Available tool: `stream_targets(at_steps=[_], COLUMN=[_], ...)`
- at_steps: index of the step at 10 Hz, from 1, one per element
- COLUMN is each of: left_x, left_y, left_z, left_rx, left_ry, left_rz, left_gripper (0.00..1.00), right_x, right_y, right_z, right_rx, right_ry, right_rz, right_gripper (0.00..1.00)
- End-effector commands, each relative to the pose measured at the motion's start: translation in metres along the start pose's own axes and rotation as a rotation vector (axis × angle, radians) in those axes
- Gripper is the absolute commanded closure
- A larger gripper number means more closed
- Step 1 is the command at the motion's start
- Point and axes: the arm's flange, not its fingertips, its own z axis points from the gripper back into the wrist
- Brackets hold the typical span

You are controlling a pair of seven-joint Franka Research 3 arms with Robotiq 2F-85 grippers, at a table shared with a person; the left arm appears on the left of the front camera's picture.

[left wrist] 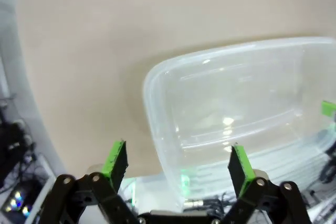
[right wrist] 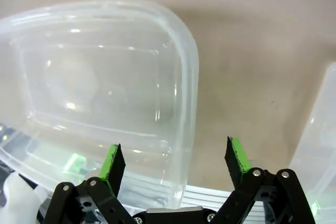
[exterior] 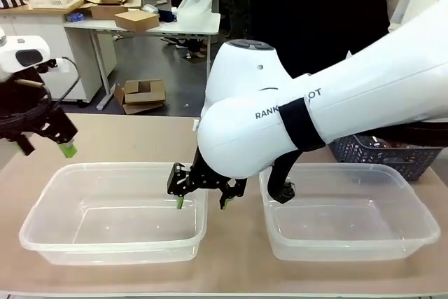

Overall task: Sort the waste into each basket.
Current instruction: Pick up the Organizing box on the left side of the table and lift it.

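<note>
Two clear baskets stand side by side on the table, the left basket and the right basket, and both look empty. The waste is out of view. My right gripper hangs open, tips down, over the left basket's right rim and the gap between the two. The right wrist view has that rim running between the open fingers of the right gripper, and an edge of the right basket. My left gripper is open above the table, over the left basket's left rim. Below the left gripper lies that basket.
A dark blue mesh basket sits at the far right of the table, behind the right basket. A person in black stands at the far side. Bare tan tabletop stretches beyond the baskets.
</note>
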Motion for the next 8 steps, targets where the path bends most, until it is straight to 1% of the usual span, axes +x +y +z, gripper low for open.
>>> stream_targets(at_steps=[1, 3, 4, 5, 7, 8], left_x=[-0.005, -0.005, 0.003, 0.003, -0.015, -0.023], left_y=[-0.011, -0.011, -0.003, 0.003, 0.014, 0.020], left_z=[0.018, 0.018, 0.002, -0.013, -0.060, -0.074], left_rx=[-0.022, -0.022, 0.001, 0.015, -0.049, -0.049], left_ry=[-0.058, -0.058, -0.010, 0.005, 0.078, 0.087], left_rz=[-0.013, -0.013, -0.011, 0.011, 0.053, 0.116], left_gripper=[0.00, 0.00, 0.00, 0.00, 0.00, 0.00], right_x=[-0.005, -0.005, -0.005, -0.005, -0.005, -0.005], right_y=[0.002, 0.002, 0.002, 0.002, 0.002, 0.002], right_z=[-0.002, -0.002, -0.002, -0.002, -0.002, -0.002], right_rx=[-0.017, -0.017, -0.017, -0.017, -0.017, -0.017], right_ry=[0.022, 0.022, 0.022, 0.022, 0.022, 0.022], right_rz=[0.046, 0.046, 0.046, 0.046, 0.046, 0.046], right_gripper=[0.00, 0.00, 0.00, 0.00, 0.00, 0.00])
